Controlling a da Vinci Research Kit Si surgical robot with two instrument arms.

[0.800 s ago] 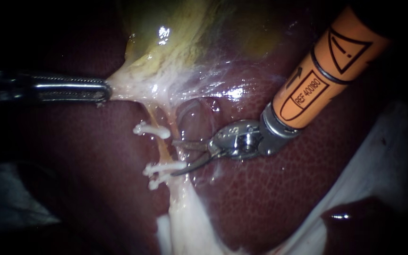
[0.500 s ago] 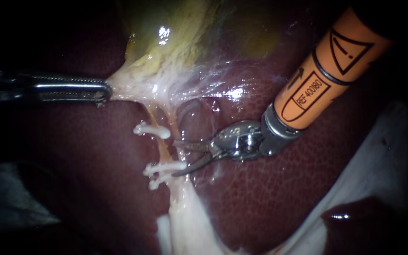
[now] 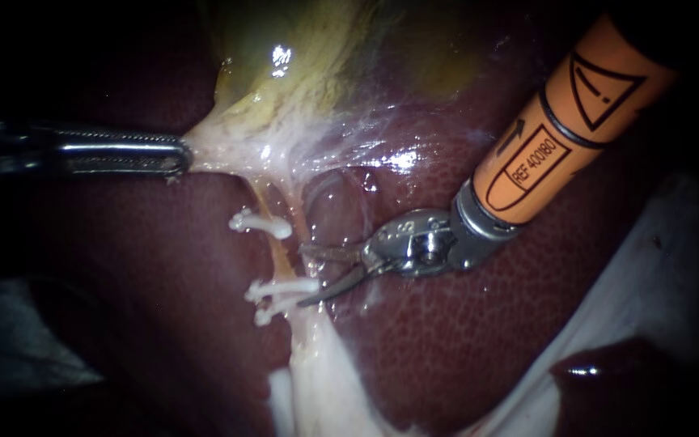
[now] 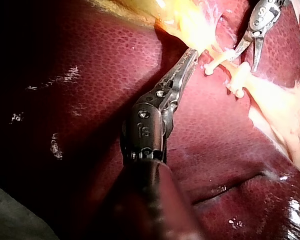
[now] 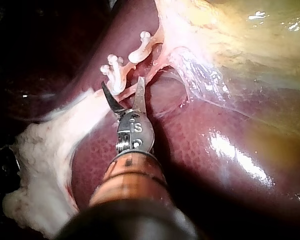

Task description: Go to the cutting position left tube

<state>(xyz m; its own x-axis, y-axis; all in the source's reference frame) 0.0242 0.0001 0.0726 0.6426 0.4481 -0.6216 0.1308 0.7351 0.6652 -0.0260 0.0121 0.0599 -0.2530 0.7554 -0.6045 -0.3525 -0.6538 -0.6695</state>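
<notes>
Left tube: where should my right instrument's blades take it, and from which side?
Probably the bare stretch of the left tube between the upper clip and the lower clips, from the endoscope view's right: the right instrument stands there, blades open toward it.

Surgical bench, liver (image 3: 463,340) lying on white sheet (image 3: 657,267), clips (image 3: 281,290) on a tube (image 3: 278,252)

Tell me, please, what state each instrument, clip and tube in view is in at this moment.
Left instrument: shut on the pale tissue at the edge of the gallbladder.
Right instrument: open, blades spread at the tube, between the clips.
Upper clip: closed across the tube.
Lower clips: closed across the tube.
Tube: whole, not cut.
Pale tissue: stretched taut toward the left instrument.
</notes>
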